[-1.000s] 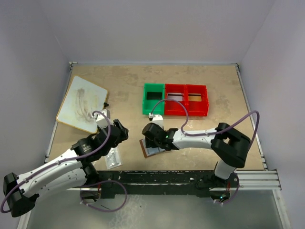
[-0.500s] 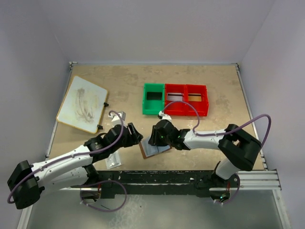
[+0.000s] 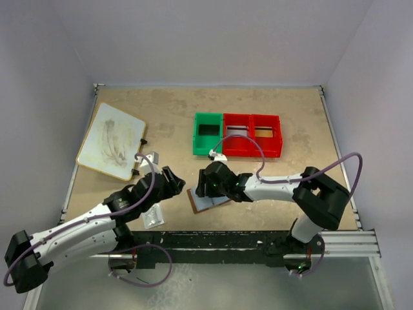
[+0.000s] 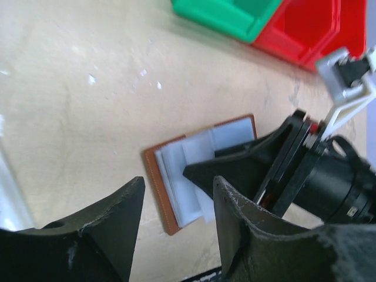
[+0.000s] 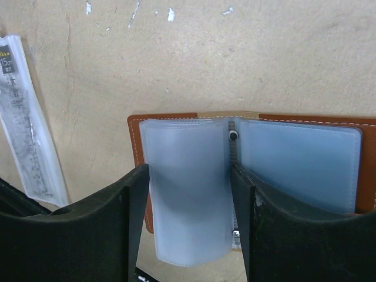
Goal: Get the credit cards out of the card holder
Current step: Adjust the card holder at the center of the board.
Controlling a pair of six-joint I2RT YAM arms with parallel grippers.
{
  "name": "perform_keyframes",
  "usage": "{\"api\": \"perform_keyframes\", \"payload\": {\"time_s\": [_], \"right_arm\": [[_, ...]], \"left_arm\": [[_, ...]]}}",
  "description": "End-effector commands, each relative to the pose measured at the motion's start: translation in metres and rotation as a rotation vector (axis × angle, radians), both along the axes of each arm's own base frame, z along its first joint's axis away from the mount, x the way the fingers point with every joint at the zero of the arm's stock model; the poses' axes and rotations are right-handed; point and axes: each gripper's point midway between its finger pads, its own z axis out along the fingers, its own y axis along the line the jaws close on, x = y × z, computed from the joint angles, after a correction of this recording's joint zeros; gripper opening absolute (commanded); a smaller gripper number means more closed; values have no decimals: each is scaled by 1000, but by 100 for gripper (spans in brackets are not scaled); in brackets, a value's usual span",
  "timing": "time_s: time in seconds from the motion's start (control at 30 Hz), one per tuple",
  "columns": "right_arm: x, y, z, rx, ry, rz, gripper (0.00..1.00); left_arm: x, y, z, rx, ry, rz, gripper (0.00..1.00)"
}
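Brown leather holder, lying open and flat on the table, near its near edge and about midway across.

- Position to right gripper: directly beneath it. The fingers stand apart, one on each side of the holder's left sleeve. Nothing is clamped between them. Whether they touch the sleeve cannot be told.
- Position to left gripper: the holder lies just ahead of it and to its right. The jaws are spread wide and hold nothing, and the wrist view frames the holder between them.
- Edges and room: bare table separates the holder from the green bin and the red bins at the far side, well apart. A clear packet lies to the left, near but not touching. A board rests at the far left. The holder's near corner is close to the table's front edge.
- Appearance: tan-brown cover with pale stitching. Two bluish-grey translucent sleeves are joined at a centre spine with a small stud. The left sleeve overhangs the cover's near edge. The cards cannot be made out through the sleeves.
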Motion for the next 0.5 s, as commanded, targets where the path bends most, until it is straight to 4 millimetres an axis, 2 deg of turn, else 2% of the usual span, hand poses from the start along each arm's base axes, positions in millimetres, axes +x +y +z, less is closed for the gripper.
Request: {"api": "perform_keyframes", "payload": {"time_s": [0.0,0.13,0.23,0.3,0.37,0.47], "right_arm": [[0,-12,-14,-192,-46,28,64],[-5,-6,-22,-300,-62,49,68],[-12,-15,-36,-396,-48,46,69],[-7,-6,-31,-392,-59,37,67],[-7,-7,-31,-408,-60,28,63],[-6,-10,-33,-450,-64,15,62]], "left_arm": [[15,42,29,74,-77,202,48],[15,49,34,80,-77,229,48],[14,52,35,77,-75,241,48],[14,53,38,71,-82,250,48],[15,56,41,73,-88,257,48],[15,59,43,83,-92,268,48]]}}
